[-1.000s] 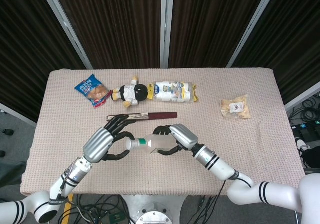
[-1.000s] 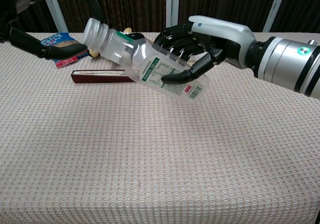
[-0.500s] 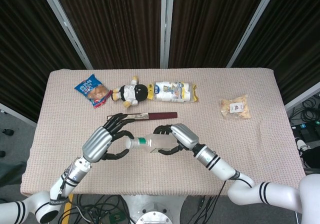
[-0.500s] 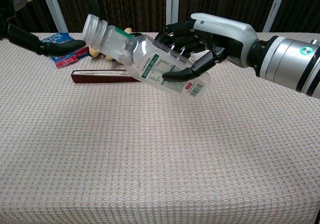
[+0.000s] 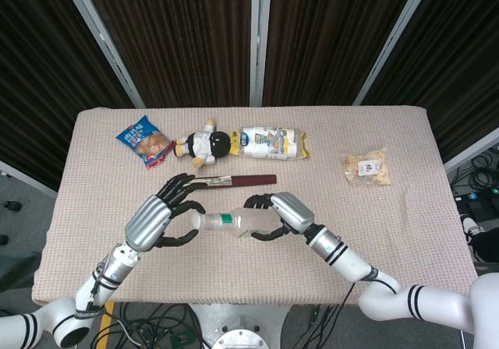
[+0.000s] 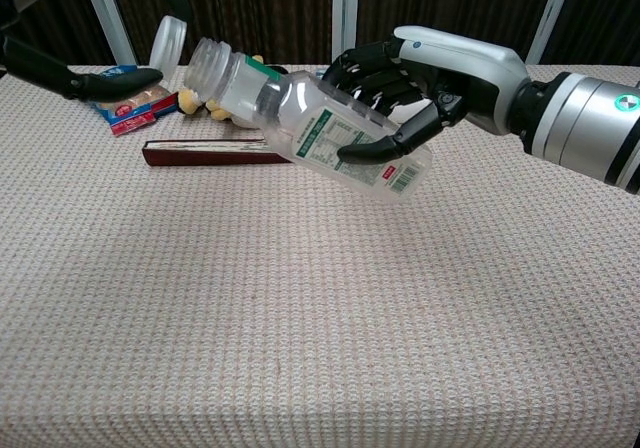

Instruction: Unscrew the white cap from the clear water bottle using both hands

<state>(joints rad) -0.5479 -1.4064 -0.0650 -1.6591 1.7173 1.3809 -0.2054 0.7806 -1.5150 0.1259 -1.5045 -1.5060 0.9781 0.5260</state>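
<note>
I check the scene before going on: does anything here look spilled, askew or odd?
No spill shows. The white cap is off the clear bottle, beside the left hand. The right hand holds the open bottle tilted.

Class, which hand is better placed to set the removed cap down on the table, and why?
Left. The left hand holds the cap, already clear of the bottle neck; the right hand is wrapped round the bottle, holding it tilted above the table.

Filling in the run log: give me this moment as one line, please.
stage: cap off | right hand: holds clear water bottle tilted above table | left hand: holds white cap apart from neck
</note>
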